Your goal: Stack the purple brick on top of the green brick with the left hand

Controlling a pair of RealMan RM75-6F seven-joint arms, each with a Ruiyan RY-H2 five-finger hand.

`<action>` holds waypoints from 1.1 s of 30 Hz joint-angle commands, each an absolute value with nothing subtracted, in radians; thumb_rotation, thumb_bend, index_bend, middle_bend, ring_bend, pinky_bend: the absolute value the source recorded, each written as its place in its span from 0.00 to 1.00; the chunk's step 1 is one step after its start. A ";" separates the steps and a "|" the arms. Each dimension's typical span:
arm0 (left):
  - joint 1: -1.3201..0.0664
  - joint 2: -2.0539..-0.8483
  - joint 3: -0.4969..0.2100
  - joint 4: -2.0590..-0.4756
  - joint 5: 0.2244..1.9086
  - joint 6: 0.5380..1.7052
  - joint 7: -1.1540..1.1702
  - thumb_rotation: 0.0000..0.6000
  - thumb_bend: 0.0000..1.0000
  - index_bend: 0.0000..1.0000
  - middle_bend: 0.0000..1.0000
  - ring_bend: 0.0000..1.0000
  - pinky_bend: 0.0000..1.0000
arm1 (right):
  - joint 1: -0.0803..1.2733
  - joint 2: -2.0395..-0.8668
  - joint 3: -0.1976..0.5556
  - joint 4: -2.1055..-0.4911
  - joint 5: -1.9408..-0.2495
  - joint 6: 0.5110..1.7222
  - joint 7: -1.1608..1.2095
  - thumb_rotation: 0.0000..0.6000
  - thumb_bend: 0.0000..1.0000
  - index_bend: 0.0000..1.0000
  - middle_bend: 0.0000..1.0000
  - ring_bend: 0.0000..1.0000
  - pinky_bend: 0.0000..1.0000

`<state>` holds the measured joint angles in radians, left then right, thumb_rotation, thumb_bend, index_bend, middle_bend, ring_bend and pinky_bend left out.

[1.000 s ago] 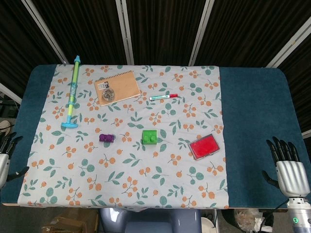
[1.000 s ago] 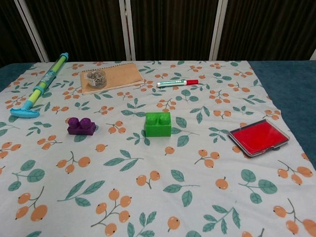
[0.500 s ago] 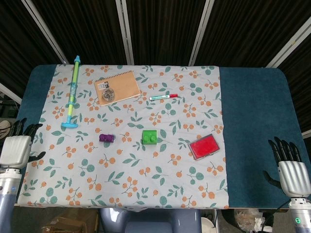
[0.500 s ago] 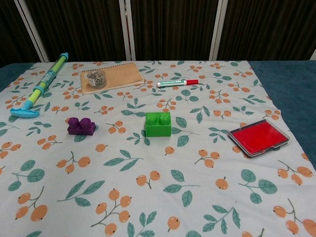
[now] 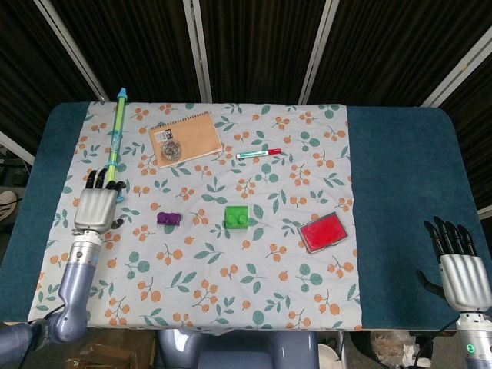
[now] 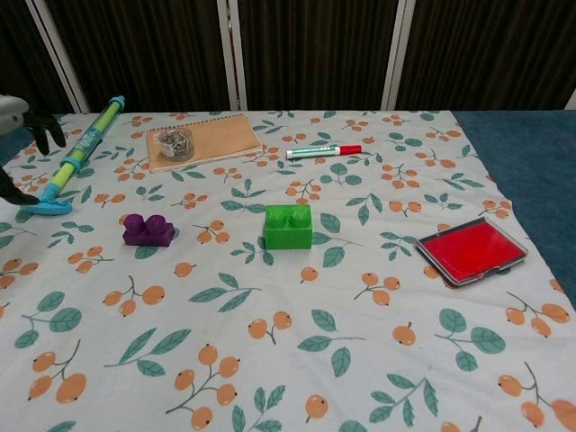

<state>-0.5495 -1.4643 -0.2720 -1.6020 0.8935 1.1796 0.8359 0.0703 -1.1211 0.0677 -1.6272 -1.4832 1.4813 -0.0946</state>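
My left hand [image 5: 98, 209] and right hand [image 5: 463, 278] have ribbed silver backs, black fingers, and smooth blue-grey forearms.

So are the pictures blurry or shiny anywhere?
Head view: sharp and evenly lit, the purple brick and green brick throwing hardly any shadow. Chest view: sharp too, with soft glare on the red ink pad; only a dark edge of the left hand shows, cut off by the frame.

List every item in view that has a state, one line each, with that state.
purple brick: on the cloth, studs up, not held
green brick: studs up, nothing stacked on it
marker: capped, lying flat
red case: lying flat
left hand: open, holds nothing
right hand: open, holds nothing
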 commanded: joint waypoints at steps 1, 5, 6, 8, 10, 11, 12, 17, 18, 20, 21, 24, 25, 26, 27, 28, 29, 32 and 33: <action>-0.584 -1.507 -0.261 -1.587 0.880 1.189 0.872 1.00 0.19 0.28 0.31 0.05 0.02 | 0.072 -1.121 0.068 -1.627 -1.482 1.477 -0.093 1.00 0.25 0.07 0.01 0.00 0.00; -0.605 -1.550 -0.236 -1.569 0.882 1.204 0.901 1.00 0.20 0.28 0.31 0.05 0.02 | 0.075 -1.119 0.069 -1.630 -1.480 1.473 -0.092 1.00 0.25 0.07 0.01 0.00 0.00; -0.608 -1.555 -0.231 -1.566 0.884 1.204 0.903 1.00 0.19 0.28 0.31 0.05 0.02 | 0.074 -1.119 0.069 -1.631 -1.481 1.474 -0.092 1.00 0.25 0.07 0.01 0.00 0.00; -0.613 -1.567 -0.219 -1.559 0.887 1.203 0.908 1.00 0.20 0.27 0.31 0.05 0.02 | 0.074 -1.117 0.068 -1.631 -1.482 1.474 -0.089 1.00 0.25 0.07 0.01 0.00 0.00; -0.617 -1.581 -0.206 -1.550 0.891 1.202 0.906 1.00 0.20 0.27 0.31 0.05 0.02 | 0.074 -1.115 0.067 -1.632 -1.485 1.474 -0.087 1.00 0.25 0.07 0.01 0.00 0.00; -0.619 -1.588 -0.200 -1.544 0.895 1.202 0.905 1.00 0.19 0.27 0.31 0.05 0.02 | 0.074 -1.116 0.067 -1.632 -1.485 1.474 -0.088 1.00 0.25 0.07 0.01 0.00 0.00; -0.623 -1.597 -0.193 -1.533 0.899 1.203 0.906 1.00 0.19 0.27 0.31 0.05 0.02 | 0.074 -1.116 0.068 -1.633 -1.485 1.474 -0.089 1.00 0.25 0.06 0.01 0.00 0.00; -0.645 -1.657 -0.181 -1.470 0.914 1.208 0.914 1.00 0.19 0.28 0.32 0.05 0.02 | 0.075 -1.117 0.066 -1.634 -1.486 1.473 -0.091 1.00 0.25 0.07 0.01 0.00 0.00; -0.647 -1.663 -0.180 -1.464 0.915 1.210 0.915 1.00 0.19 0.28 0.33 0.06 0.02 | 0.075 -1.117 0.066 -1.634 -1.485 1.473 -0.091 1.00 0.25 0.07 0.01 0.00 0.00; -0.654 -1.678 -0.182 -1.448 0.913 1.212 0.918 1.00 0.19 0.28 0.33 0.06 0.02 | 0.075 -1.118 0.067 -1.633 -1.482 1.471 -0.093 1.00 0.25 0.06 0.01 0.00 0.00; -0.657 -1.684 -0.184 -1.442 0.911 1.211 0.919 1.00 0.19 0.28 0.34 0.06 0.02 | 0.075 -1.118 0.066 -1.633 -1.481 1.469 -0.094 1.00 0.25 0.06 0.01 0.00 0.00; -0.666 -1.704 -0.190 -1.422 0.904 1.210 0.920 1.00 0.20 0.29 0.34 0.06 0.02 | 0.076 -1.119 0.067 -1.632 -1.478 1.465 -0.095 1.00 0.25 0.07 0.01 0.00 0.00; -0.670 -1.710 -0.189 -1.415 0.904 1.207 0.923 1.00 0.20 0.29 0.35 0.07 0.02 | 0.077 -1.119 0.067 -1.632 -1.477 1.465 -0.095 1.00 0.25 0.07 0.01 0.00 0.00; -0.674 -1.719 -0.187 -1.405 0.902 1.202 0.926 1.00 0.20 0.29 0.35 0.07 0.02 | 0.077 -1.119 0.067 -1.633 -1.476 1.463 -0.096 1.00 0.25 0.07 0.01 0.00 0.00; -0.677 -1.725 -0.187 -1.399 0.901 1.199 0.925 1.00 0.20 0.29 0.35 0.07 0.02 | 0.078 -1.119 0.068 -1.633 -1.475 1.463 -0.097 1.00 0.25 0.07 0.01 0.00 0.00; -0.679 -1.732 -0.186 -1.391 0.900 1.196 0.925 1.00 0.20 0.29 0.36 0.07 0.02 | 0.078 -1.119 0.068 -1.633 -1.474 1.463 -0.097 1.00 0.25 0.07 0.01 0.00 0.00; -0.682 -1.741 -0.185 -1.380 0.898 1.191 0.925 1.00 0.20 0.29 0.37 0.07 0.02 | 0.078 -1.120 0.069 -1.634 -1.471 1.462 -0.098 1.00 0.25 0.07 0.01 0.00 0.00; -0.688 -1.763 -0.180 -1.350 0.894 1.184 0.926 1.00 0.20 0.31 0.38 0.07 0.02 | 0.079 -1.118 0.071 -1.635 -1.467 1.460 -0.097 1.00 0.25 0.07 0.01 0.00 0.00; -0.689 -1.769 -0.179 -1.341 0.892 1.182 0.927 1.00 0.20 0.31 0.38 0.08 0.02 | 0.079 -1.118 0.071 -1.635 -1.466 1.459 -0.096 1.00 0.25 0.07 0.01 0.00 0.00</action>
<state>-0.6856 -1.7585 -0.1818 -1.3538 0.8956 1.1866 0.9254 0.0789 -1.1178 0.0710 -1.6352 -1.4662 1.4591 -0.0966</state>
